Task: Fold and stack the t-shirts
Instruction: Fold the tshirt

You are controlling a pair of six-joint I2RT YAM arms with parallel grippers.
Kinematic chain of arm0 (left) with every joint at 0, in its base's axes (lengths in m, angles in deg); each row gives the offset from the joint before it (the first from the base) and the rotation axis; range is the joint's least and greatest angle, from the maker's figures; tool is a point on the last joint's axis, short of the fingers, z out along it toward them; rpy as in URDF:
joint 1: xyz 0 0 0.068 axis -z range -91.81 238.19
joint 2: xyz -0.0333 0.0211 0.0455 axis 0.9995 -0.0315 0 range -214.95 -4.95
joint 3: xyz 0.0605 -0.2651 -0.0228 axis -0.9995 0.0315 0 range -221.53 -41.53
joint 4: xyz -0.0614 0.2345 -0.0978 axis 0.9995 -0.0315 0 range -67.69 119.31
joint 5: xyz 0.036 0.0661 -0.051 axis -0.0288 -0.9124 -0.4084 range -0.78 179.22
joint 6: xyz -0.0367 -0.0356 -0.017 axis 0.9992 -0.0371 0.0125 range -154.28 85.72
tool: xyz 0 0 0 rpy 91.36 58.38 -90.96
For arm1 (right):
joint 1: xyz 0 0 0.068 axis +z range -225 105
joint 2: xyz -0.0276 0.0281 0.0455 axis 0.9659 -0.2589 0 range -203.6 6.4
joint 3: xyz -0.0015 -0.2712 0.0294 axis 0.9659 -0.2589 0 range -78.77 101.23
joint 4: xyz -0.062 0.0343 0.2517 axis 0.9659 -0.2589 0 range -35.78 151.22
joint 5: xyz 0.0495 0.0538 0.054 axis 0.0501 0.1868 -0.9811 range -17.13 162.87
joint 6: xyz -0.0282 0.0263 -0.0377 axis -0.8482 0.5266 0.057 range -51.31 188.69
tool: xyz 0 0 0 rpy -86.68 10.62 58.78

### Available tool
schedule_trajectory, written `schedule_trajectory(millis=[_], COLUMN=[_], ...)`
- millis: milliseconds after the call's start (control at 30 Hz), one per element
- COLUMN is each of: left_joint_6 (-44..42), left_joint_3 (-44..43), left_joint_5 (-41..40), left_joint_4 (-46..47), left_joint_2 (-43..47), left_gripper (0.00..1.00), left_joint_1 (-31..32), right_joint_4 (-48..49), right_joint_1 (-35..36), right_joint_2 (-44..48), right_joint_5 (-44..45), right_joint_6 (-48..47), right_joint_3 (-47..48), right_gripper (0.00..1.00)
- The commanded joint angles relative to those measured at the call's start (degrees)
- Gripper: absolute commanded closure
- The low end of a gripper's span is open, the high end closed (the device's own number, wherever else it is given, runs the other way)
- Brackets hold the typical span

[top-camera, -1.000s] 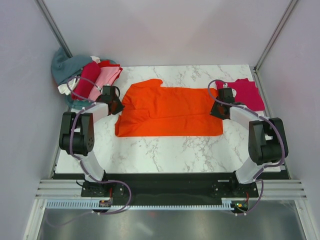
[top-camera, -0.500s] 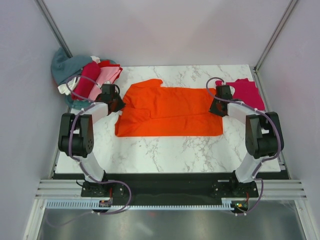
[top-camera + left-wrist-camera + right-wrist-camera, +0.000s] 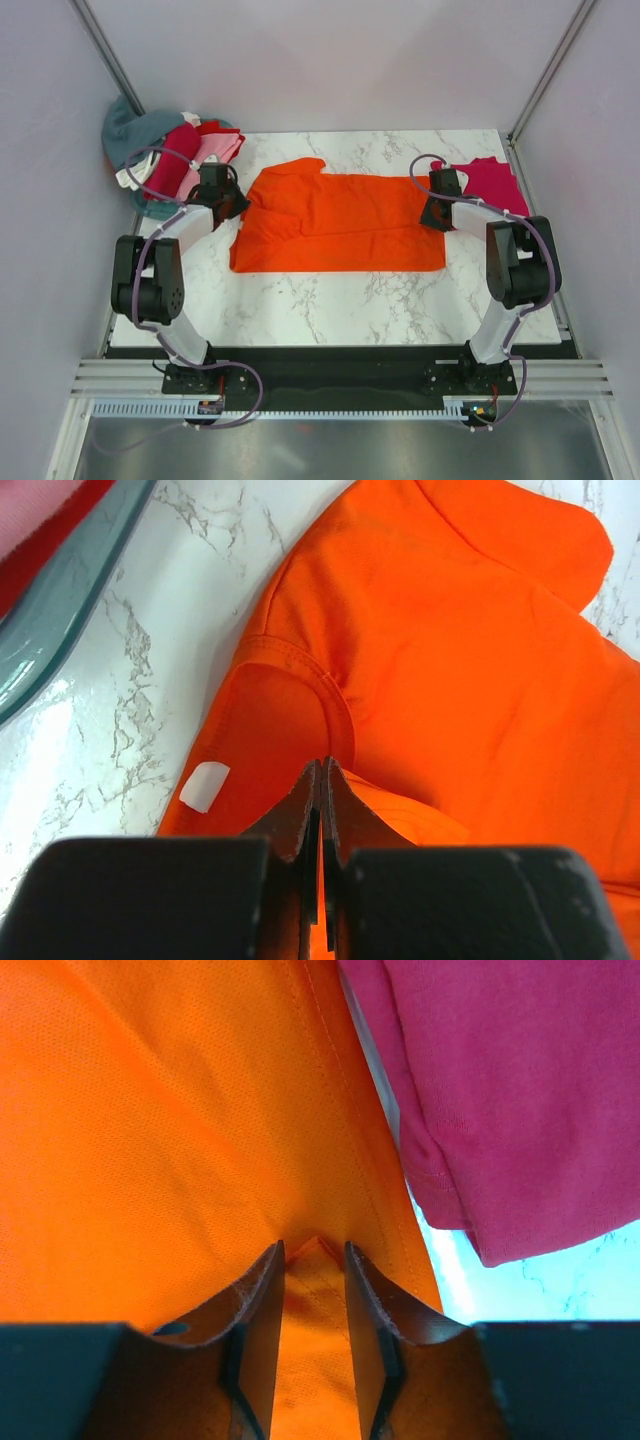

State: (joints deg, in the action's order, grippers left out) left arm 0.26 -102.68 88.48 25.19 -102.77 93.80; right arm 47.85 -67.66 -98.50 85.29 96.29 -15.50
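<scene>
A bright orange t-shirt (image 3: 335,225) lies spread flat in the middle of the marble table. My left gripper (image 3: 233,204) is at its left end by the collar. In the left wrist view the gripper (image 3: 322,765) is shut, with orange cloth (image 3: 470,660) pinched between the jaws beside the neck hem. My right gripper (image 3: 431,212) is at the shirt's right edge. In the right wrist view the gripper (image 3: 315,1248) is closing on a raised fold of orange cloth (image 3: 150,1110) between narrowly parted jaws. A crimson-pink t-shirt (image 3: 495,185) lies folded at the back right, also in the right wrist view (image 3: 520,1080).
A heap of shirts (image 3: 185,155), dark red, light pink, white and teal, sits at the back left corner; its teal edge (image 3: 60,590) shows near my left gripper. A white label (image 3: 205,785) lies inside the orange collar. Grey walls close in both sides.
My left gripper has moved a little toward the back of the table along the shirt's end. The orange shirt keeps almost the same outline.
</scene>
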Motion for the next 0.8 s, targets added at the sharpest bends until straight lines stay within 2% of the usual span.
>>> schedule_trajectory(millis=[0, 33, 67, 100, 133, 767], left_joint_6=[1.1, 1.1, 1.1, 1.1, 1.1, 1.0], left_joint_3=[-0.5, -0.5, -0.4, -0.2, -0.2, 1.3], left_joint_5=[0.5, 0.5, 0.5, 0.5, 0.5, -0.1], left_joint_4=[2.5, 2.5, 2.5, 2.5, 2.5, 3.6], left_joint_2=[3.5, 3.9, 4.0, 4.0, 4.2, 9.5], left_gripper=[0.98, 0.98, 0.98, 0.98, 0.98, 0.98], left_joint_1=[0.3, 0.3, 0.3, 0.4, 0.4, 1.3], right_joint_4=[0.6, 0.5, 0.6, 0.5, 0.1, -2.6], right_joint_1=[0.2, 0.2, 0.2, 0.3, 0.2, -0.2], right_joint_2=[0.0, 0.2, 0.4, 0.5, 0.8, 10.0], right_joint_5=[1.1, 1.0, 0.8, -0.3, -0.5, 1.0], right_joint_6=[-0.5, -0.5, -0.9, -0.8, -0.7, 0.9], right_joint_3=[1.2, 1.2, 1.2, 1.2, 1.6, -2.4], right_gripper=[0.64, 0.67, 0.82, 0.93, 1.0, 1.0])
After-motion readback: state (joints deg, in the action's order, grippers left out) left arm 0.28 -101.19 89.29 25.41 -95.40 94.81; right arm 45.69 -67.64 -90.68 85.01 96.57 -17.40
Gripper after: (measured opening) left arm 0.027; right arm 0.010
